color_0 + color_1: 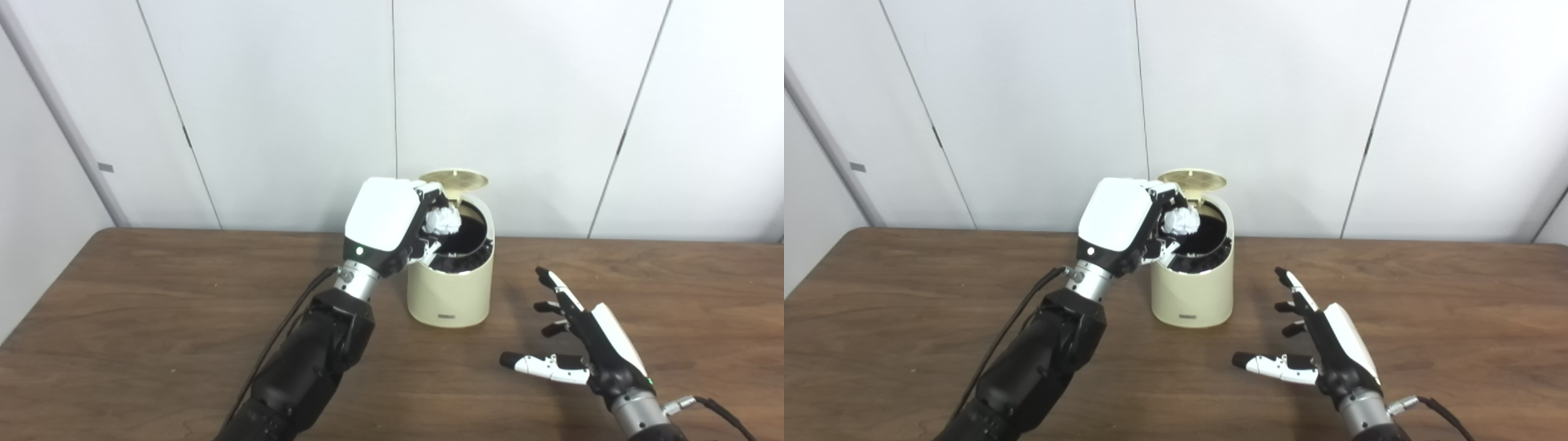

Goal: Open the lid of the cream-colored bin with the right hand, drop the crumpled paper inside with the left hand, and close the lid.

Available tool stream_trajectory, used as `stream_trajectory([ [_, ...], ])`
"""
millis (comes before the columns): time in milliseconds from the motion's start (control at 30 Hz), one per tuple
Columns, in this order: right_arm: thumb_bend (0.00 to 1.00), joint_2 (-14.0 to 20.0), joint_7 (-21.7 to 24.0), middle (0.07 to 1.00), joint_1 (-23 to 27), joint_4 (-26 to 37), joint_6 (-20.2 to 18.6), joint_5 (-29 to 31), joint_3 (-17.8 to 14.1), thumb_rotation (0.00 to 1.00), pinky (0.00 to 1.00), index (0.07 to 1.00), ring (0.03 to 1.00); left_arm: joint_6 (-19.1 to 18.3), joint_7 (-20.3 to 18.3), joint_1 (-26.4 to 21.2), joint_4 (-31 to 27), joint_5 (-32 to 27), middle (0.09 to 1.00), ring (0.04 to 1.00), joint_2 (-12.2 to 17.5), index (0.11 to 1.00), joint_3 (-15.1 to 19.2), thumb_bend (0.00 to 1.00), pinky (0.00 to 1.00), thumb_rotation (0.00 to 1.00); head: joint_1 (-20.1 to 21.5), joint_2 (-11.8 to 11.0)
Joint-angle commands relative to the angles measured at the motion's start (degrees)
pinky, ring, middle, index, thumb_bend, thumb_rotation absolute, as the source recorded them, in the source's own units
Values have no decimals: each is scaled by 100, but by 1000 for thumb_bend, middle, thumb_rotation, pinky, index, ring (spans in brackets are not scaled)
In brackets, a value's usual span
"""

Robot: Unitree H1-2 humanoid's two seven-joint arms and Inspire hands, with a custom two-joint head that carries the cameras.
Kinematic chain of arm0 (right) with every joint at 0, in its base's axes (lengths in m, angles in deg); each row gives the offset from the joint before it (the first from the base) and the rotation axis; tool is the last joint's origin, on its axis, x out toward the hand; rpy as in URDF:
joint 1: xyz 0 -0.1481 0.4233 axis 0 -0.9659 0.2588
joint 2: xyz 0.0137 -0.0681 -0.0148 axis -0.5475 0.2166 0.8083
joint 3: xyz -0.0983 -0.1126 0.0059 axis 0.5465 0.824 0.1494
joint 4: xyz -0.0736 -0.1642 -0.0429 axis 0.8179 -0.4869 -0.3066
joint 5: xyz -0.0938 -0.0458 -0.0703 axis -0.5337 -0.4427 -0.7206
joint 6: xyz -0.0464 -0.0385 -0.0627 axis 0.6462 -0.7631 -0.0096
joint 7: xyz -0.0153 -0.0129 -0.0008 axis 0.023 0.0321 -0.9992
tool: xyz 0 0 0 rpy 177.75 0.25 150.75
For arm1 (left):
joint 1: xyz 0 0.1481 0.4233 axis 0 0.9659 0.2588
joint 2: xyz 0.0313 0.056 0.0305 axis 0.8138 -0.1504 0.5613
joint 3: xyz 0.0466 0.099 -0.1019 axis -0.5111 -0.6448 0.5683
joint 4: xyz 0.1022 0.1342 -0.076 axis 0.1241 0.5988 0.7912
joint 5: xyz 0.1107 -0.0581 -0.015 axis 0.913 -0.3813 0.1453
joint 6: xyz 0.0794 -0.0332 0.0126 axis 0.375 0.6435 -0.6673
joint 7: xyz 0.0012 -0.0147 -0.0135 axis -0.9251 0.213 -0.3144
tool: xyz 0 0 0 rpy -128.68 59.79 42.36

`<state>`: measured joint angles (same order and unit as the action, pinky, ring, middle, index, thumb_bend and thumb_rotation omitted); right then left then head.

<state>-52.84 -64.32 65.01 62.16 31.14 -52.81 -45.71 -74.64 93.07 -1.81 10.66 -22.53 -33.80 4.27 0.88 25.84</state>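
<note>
The cream-colored bin (450, 294) stands on the table's middle, its round lid (454, 179) tipped up at the back and its dark inside showing. My left hand (392, 223) is raised at the bin's left rim, shut on the white crumpled paper (442, 222), which hangs over the opening. My right hand (579, 334) hovers low over the table to the right of the bin, open, fingers spread and holding nothing.
The brown wooden table (153, 318) runs across the whole view, with white wall panels (275, 92) close behind the bin. My left forearm (306, 361) crosses the table in front-left of the bin, a black cable along it.
</note>
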Motion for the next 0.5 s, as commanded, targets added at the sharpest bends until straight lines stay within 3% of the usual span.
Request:
stream_trajectory([
  [0, 825, -16, -115, 947, 140, 200, 167, -28, -16, 403, 629, 951, 807, -12, 24, -297, -165, -17, 475, 486, 59, 519, 15, 519, 419, 0, 5, 0],
  [367, 828, -44, -96, 952, 132, 215, 123, -23, -23, 413, 639, 953, 816, 7, -81, -265, -263, -61, 480, 525, 101, 511, 12, 523, 439, 0, 2, 21],
  [467, 828, -39, -105, 949, 133, 209, 129, -51, -15, 412, 638, 952, 814, -1, -120, -254, -297, -64, 568, 540, 106, 497, 11, 522, 457, 56, -2, 31],
])
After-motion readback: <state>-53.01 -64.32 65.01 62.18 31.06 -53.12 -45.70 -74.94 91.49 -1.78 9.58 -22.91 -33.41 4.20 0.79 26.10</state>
